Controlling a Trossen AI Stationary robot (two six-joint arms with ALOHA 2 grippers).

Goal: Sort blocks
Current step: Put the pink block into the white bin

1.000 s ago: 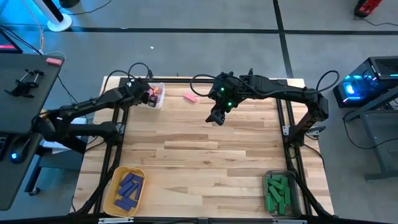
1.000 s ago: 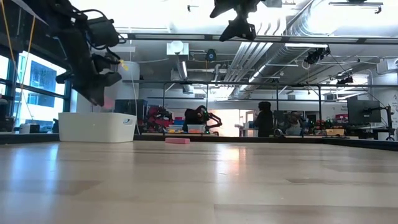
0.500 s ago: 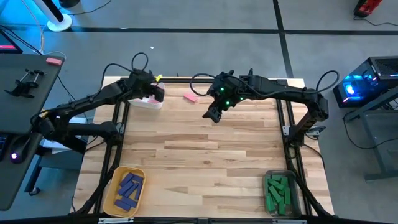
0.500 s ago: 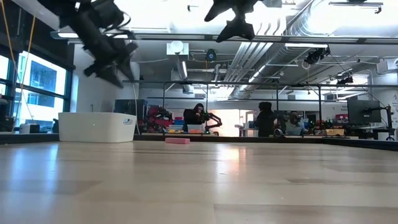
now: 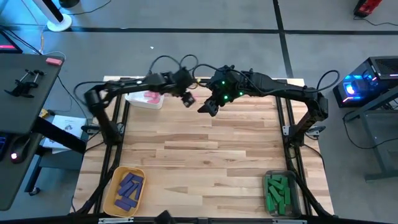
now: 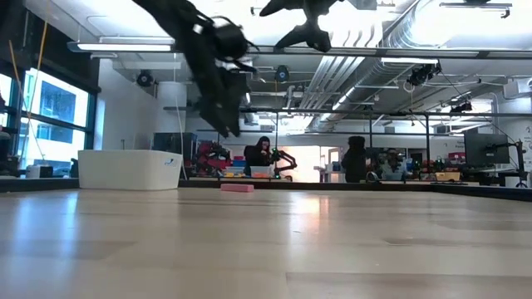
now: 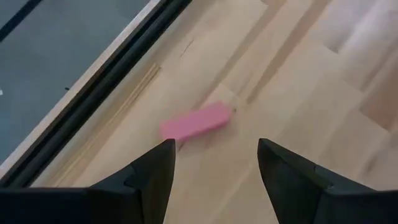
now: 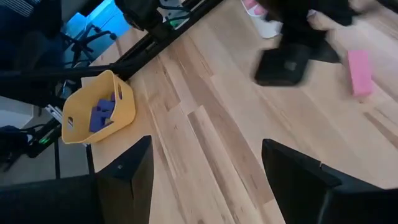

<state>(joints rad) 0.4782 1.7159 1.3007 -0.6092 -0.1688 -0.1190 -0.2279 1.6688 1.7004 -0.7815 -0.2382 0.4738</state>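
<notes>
One pink block (image 7: 196, 121) lies flat on the wooden table near its far edge; the low view shows the same block (image 6: 237, 188). My left gripper (image 7: 214, 155) hangs open above it, a finger on either side and clear of it; from above, this gripper (image 5: 188, 99) hides the block. My right gripper (image 5: 205, 109) hovers open just to the right, higher up, with nothing between its fingers (image 8: 214, 168). More pink blocks lie in the white bin (image 5: 146, 99).
At the near left, a yellow bin (image 5: 126, 190) holds purple blocks. At the near right, a clear bin (image 5: 278, 193) holds green blocks. The white bin (image 6: 129, 169) stands at the far left. Bare wood (image 5: 205, 155) spans the middle. The black frame rail (image 7: 93, 99) runs along the far edge.
My left gripper has swept from above the white bin toward the table's right edge along the far side, turning as it went, and now hangs over the pink block. My right gripper's fingers have swung a little toward the left. The block has not moved.
</notes>
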